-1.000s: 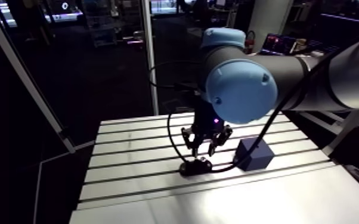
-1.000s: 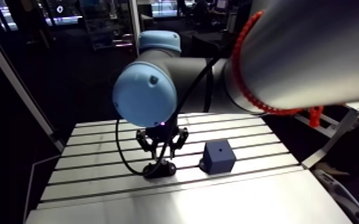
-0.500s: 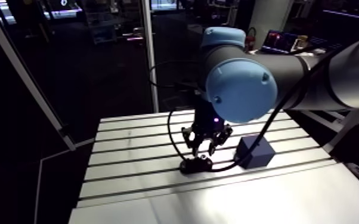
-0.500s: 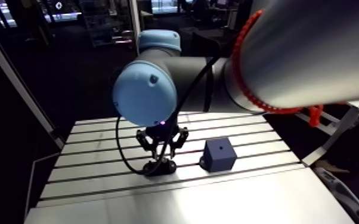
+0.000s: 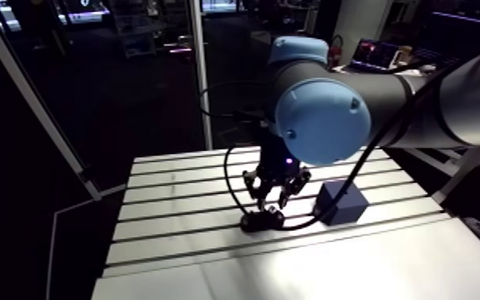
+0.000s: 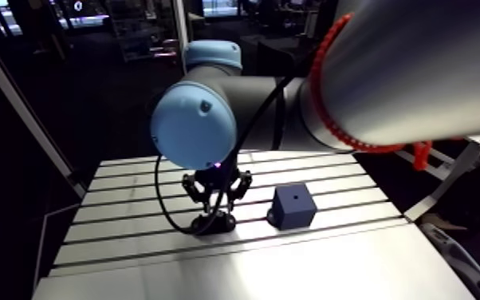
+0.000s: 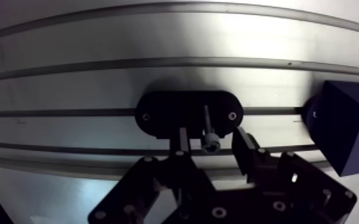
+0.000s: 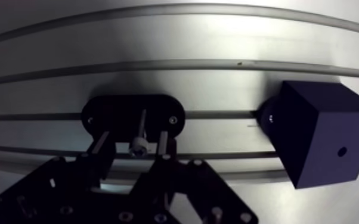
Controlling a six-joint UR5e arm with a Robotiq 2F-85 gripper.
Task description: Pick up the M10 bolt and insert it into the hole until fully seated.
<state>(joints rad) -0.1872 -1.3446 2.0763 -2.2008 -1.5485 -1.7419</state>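
Your hand (image 7: 213, 134) straddles the bolt (image 7: 210, 140).
Its fingers (image 7: 183, 142) stand apart either side of the bolt, which stands in a black holder (image 7: 169, 113); a blue cube (image 7: 352, 128) sits near it, mid-worktop (image 7: 158, 36).

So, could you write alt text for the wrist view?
The open gripper straddles a bolt standing in a black oval holder. Beside the holder, a dark blue block with a small hole sits on the slotted table.

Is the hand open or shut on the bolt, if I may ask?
Open: the fingers of the hand flank the bolt head, with a gap showing on each side.
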